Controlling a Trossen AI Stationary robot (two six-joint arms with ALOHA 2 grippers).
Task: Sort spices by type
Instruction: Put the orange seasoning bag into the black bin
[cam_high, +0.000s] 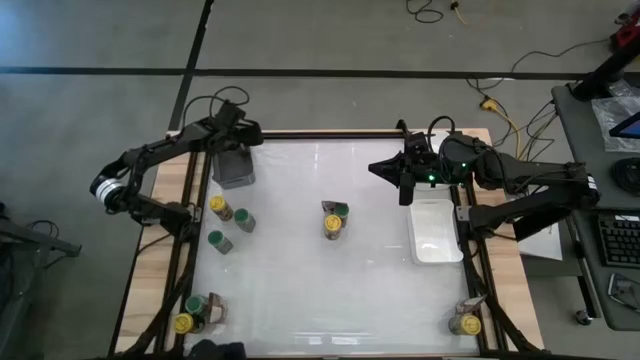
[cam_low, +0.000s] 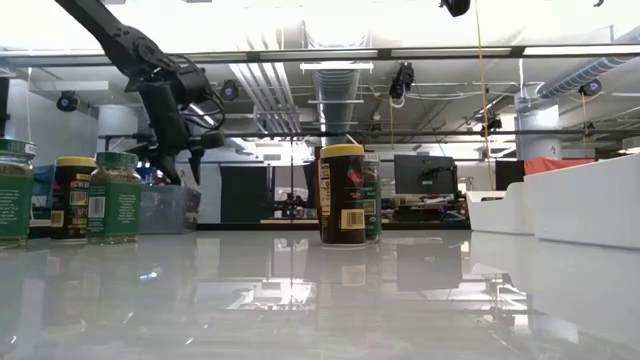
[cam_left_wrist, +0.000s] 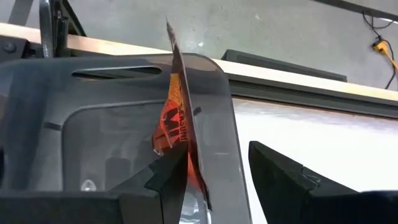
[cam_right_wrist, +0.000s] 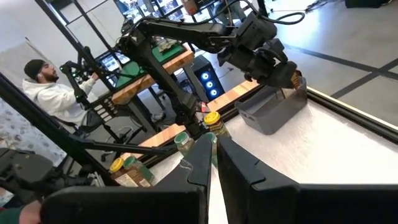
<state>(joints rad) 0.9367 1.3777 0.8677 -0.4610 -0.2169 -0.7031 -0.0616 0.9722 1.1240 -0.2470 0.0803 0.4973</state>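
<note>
High view: left pincer (cam_high: 237, 138) hangs over the grey bin (cam_high: 232, 168); jars (cam_high: 228, 214) stand across the desk (cam_high: 330, 290). Left wrist view: its fingers (cam_left_wrist: 171, 174) are parted around an orange packet (cam_left_wrist: 177, 127). Right wrist view: right pincer (cam_right_wrist: 216, 155) is clenched, empty.

A robotics lab. Exposed ceiling ducts (cam_low: 335, 85) and computer monitors (cam_low: 425, 175) show behind the table. Cables (cam_high: 500, 110) trail over the concrete floor.
</note>
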